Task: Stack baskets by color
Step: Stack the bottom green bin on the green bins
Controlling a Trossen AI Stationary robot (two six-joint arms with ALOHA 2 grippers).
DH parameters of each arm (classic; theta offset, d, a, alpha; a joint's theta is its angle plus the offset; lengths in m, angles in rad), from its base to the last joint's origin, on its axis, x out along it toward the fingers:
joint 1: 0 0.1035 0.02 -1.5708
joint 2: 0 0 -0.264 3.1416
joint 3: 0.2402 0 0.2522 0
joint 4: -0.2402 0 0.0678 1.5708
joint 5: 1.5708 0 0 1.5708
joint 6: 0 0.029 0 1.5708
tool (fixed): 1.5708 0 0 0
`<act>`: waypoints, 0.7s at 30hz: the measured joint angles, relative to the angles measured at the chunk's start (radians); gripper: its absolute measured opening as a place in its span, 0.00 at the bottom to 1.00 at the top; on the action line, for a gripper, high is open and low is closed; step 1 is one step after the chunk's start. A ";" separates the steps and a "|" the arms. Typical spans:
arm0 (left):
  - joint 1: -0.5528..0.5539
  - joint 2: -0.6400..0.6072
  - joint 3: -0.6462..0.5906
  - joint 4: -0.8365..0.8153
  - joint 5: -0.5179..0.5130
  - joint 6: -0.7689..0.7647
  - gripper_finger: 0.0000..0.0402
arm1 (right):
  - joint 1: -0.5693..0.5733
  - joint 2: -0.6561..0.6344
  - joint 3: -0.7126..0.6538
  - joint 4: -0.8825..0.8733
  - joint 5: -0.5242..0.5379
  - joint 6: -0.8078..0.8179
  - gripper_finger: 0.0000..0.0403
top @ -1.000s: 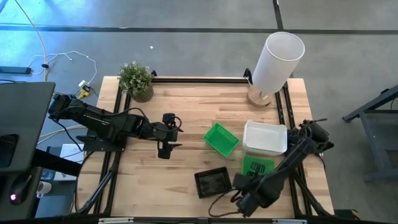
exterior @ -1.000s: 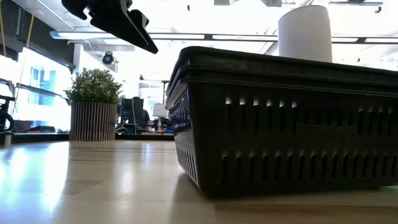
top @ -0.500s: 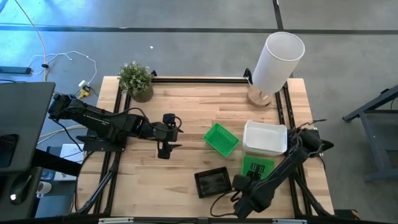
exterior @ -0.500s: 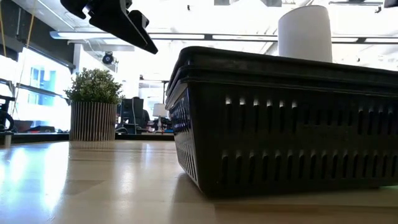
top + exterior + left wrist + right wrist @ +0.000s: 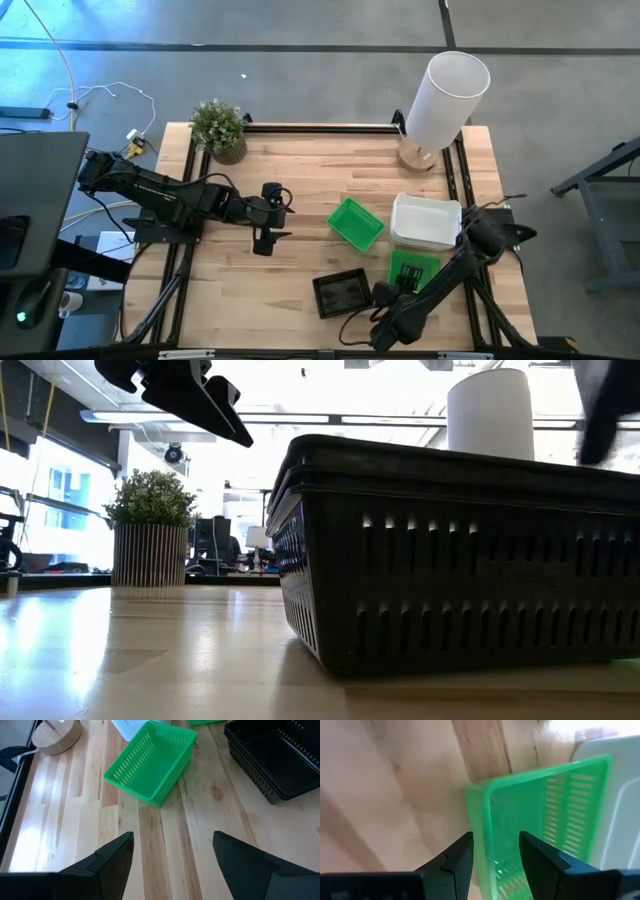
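One green basket [image 5: 356, 222] stands slantwise on the table's middle, ahead of my left gripper [image 5: 172, 836], which hangs open above bare wood. Right of it stands a white basket [image 5: 427, 222]. A second green basket [image 5: 415, 265] lies in front of the white one, partly under my right arm. My right gripper [image 5: 495, 865] is open over that basket's end wall [image 5: 479, 835], one finger outside it and one over the inside. A black basket [image 5: 343, 292] stands near the front edge and fills the low view [image 5: 450, 560].
A tall white cylinder [image 5: 445, 95] on a wooden foot stands at the far right corner. A potted plant [image 5: 220, 128] stands at the far left corner. Black rails [image 5: 300, 127] run along the table's edges. Bare wood lies between my left gripper and the near edge.
My right gripper has sunk toward the green basket in front of the white one and tipped to point more steeply down; its dark shape has come into the low view's upper right. The baskets have stayed in place.
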 joint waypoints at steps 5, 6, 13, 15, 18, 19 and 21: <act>0.000 0.000 0.000 0.000 0.000 0.000 0.65 | 0.000 0.034 0.000 -0.039 0.001 -0.001 0.36; 0.000 0.000 0.000 0.000 0.000 0.000 0.65 | 0.000 0.039 0.000 -0.038 0.000 -0.001 0.36; 0.000 0.000 0.000 0.000 0.000 -0.001 0.65 | 0.000 0.049 0.000 -0.019 -0.014 0.000 0.30; 0.000 0.000 0.000 0.000 0.000 -0.001 0.64 | 0.000 0.049 0.000 -0.016 -0.031 0.000 0.25; 0.000 0.000 0.000 0.000 0.000 -0.001 0.65 | 0.000 0.049 0.000 -0.004 -0.040 0.000 0.15; 0.000 0.000 0.000 0.000 0.000 -0.002 0.65 | 0.000 0.049 0.000 -0.002 -0.040 -0.001 0.11; 0.000 0.000 0.000 0.000 0.000 -0.001 0.65 | 0.000 0.049 0.000 -0.001 -0.041 -0.001 0.04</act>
